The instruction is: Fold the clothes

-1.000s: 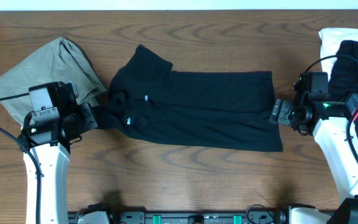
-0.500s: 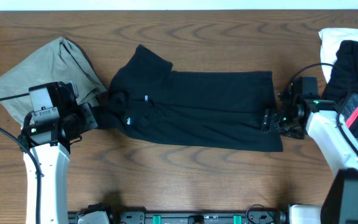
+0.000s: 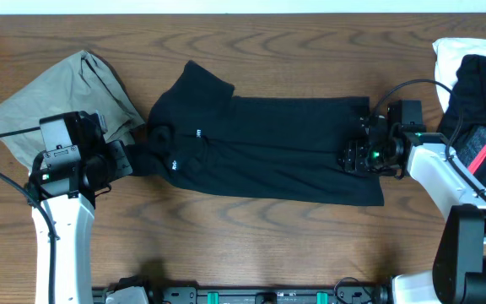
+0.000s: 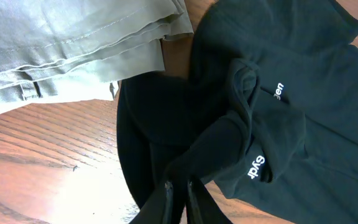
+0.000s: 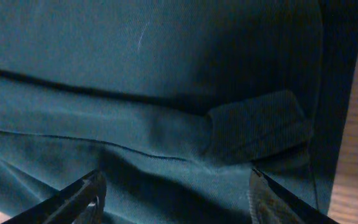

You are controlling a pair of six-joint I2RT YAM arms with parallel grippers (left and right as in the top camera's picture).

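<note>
The black garment [image 3: 268,156] lies flat on the desk [image 3: 251,245], stretched nine to three o'clock. There's the left tool [image 4: 179,198] pinched tight on its nine o'clock end; the right tool [image 5: 176,190] hangs partly open, empty, over the three o'clock hem. Looks like the grasping step. Next, close on that hem.

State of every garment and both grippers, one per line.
black garment: spread flat lengthwise, left end bunched.
olive-grey garment: folded flat, upper left.
white garment: piled at right edge.
red-trimmed garment: lying on white garment.
left gripper: shut on black garment.
right gripper: open above black garment.
</note>
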